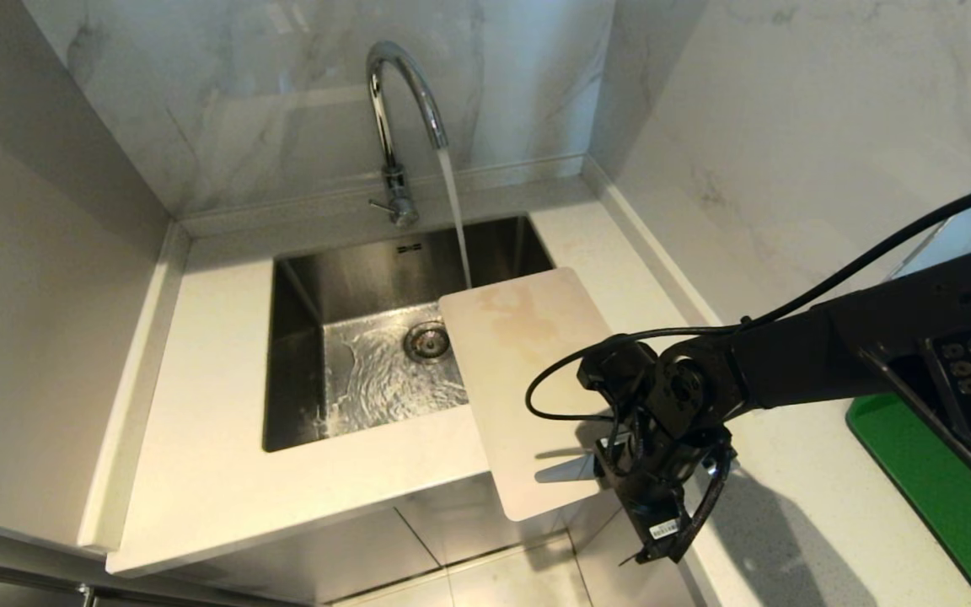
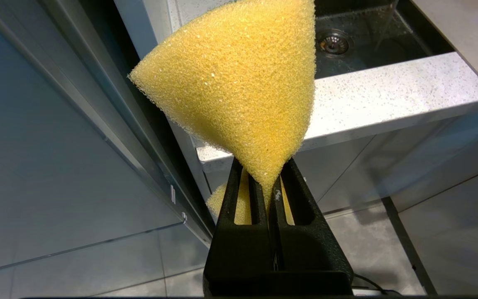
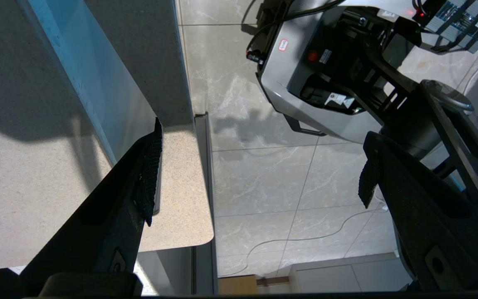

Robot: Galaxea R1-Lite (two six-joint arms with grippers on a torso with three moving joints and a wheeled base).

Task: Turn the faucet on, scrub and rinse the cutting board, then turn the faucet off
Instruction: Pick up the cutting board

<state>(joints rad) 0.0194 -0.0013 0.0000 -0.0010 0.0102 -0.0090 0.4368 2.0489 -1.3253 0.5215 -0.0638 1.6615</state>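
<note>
The chrome faucet (image 1: 393, 110) is running; its stream (image 1: 454, 219) falls into the sink just past the far edge of the cutting board (image 1: 528, 379). The cream board lies across the sink's right rim and overhangs the counter's front edge. My right gripper (image 1: 662, 531) points down at the board's near right corner and is open. In the right wrist view, one pad (image 3: 149, 174) sits over the board's rounded corner (image 3: 176, 195), and the other hangs over the floor. My left gripper (image 2: 270, 182) stays high beside the cabinet, shut on a yellow sponge (image 2: 239, 83).
The steel sink (image 1: 292, 354) holds rippling water around its drain (image 1: 428, 340). Marble walls close off the counter at the back and right. A green mat (image 1: 941, 497) lies on the counter at far right. My own base (image 3: 305, 62) stands on the tiled floor below.
</note>
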